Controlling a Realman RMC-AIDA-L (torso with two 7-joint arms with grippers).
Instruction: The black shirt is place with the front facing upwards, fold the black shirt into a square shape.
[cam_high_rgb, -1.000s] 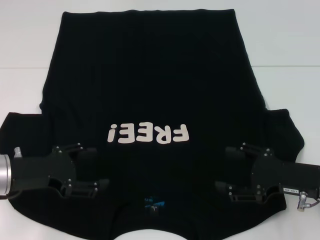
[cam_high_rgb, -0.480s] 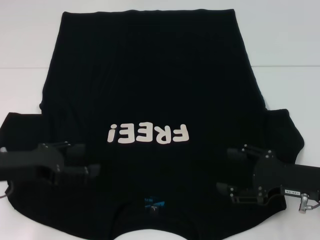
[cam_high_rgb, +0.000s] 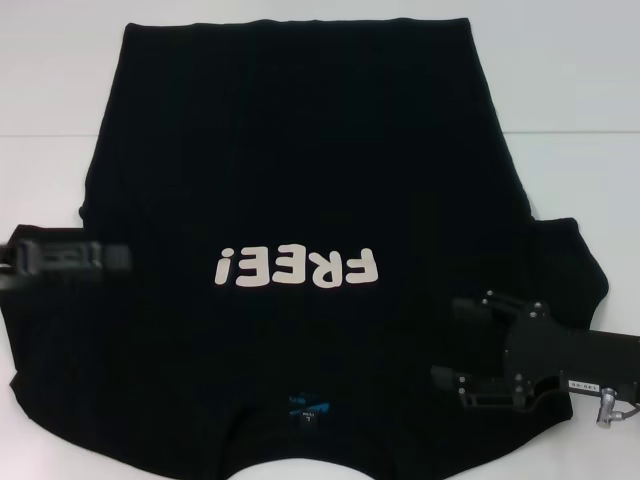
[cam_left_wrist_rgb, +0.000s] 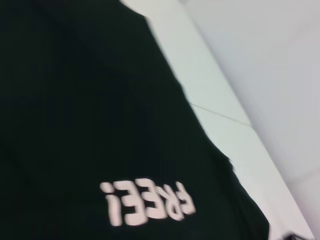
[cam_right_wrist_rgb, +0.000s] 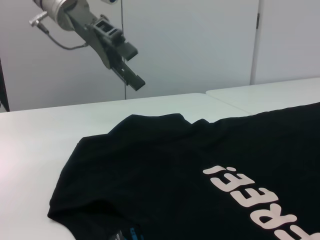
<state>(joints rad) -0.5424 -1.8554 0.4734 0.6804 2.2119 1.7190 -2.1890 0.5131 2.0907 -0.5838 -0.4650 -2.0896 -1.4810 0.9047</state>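
The black shirt (cam_high_rgb: 300, 170) lies flat on the white table, front up, its collar and blue neck label (cam_high_rgb: 307, 408) nearest me, so the white "FREE!" letters (cam_high_rgb: 297, 267) read upside down. It also fills part of the left wrist view (cam_left_wrist_rgb: 75, 125) and the right wrist view (cam_right_wrist_rgb: 175, 165). My left gripper (cam_high_rgb: 110, 257) hangs raised over the shirt's left sleeve, blurred. The right wrist view shows the left gripper (cam_right_wrist_rgb: 139, 67) high in the air, open and holding nothing. My right gripper (cam_high_rgb: 447, 340) is open, low over the shirt beside the collar on the right.
The white table (cam_high_rgb: 560, 90) extends beyond the shirt at the back and on both sides, with a seam line across it. White wall panels (cam_right_wrist_rgb: 190, 45) stand behind the table.
My left gripper has risen off the shirt near the collar, swung out to the left and turned. The right gripper and the shirt have stayed put.
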